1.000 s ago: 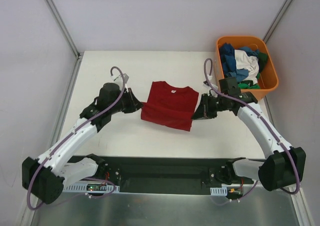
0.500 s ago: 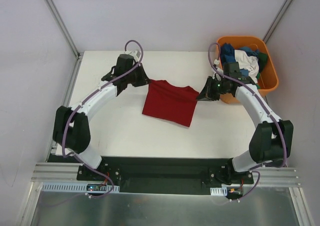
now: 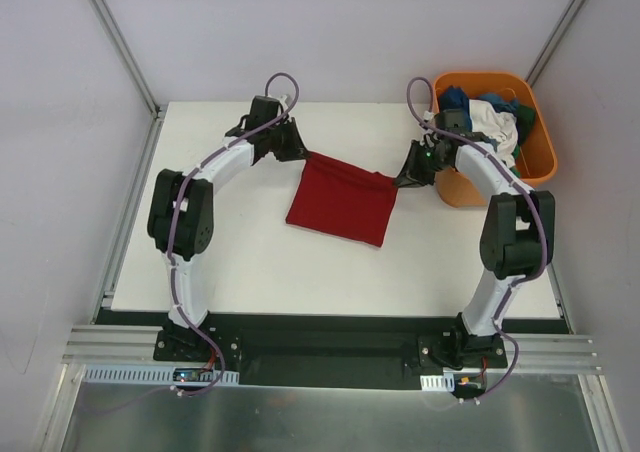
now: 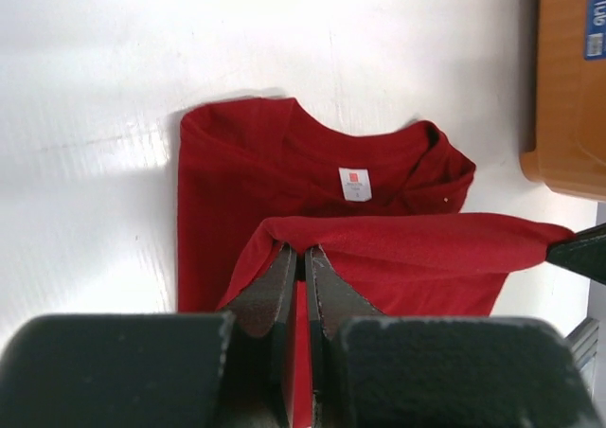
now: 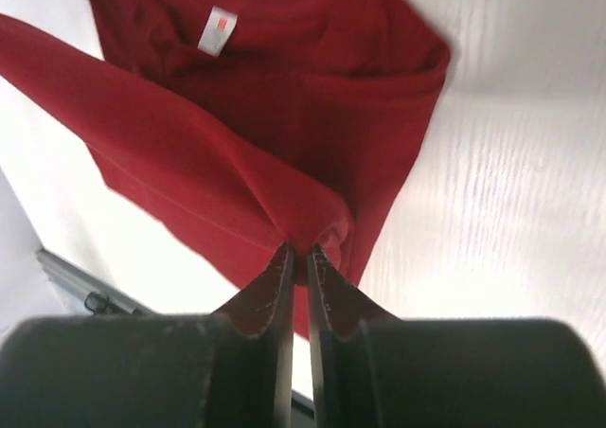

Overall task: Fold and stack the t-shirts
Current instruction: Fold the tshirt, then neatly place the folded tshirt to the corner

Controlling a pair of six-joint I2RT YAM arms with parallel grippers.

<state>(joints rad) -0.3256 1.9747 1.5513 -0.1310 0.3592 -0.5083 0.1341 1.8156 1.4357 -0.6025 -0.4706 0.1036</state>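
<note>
On the table (image 3: 230,262), the t-shirt (image 3: 340,204) lies between left claw (image 3: 305,155) and right claw (image 3: 400,179); tub (image 3: 545,165) of shirts (image 3: 492,122) far right.

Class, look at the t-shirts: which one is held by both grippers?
The dark red t-shirt, stretched between the left gripper and right gripper; the blue, white and green ones lie heaped in the orange tub.

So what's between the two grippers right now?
Only a raised edge of the dark red t-shirt, stretched from the left gripper to the right gripper, both shut on it. The top view shows this best.
</note>
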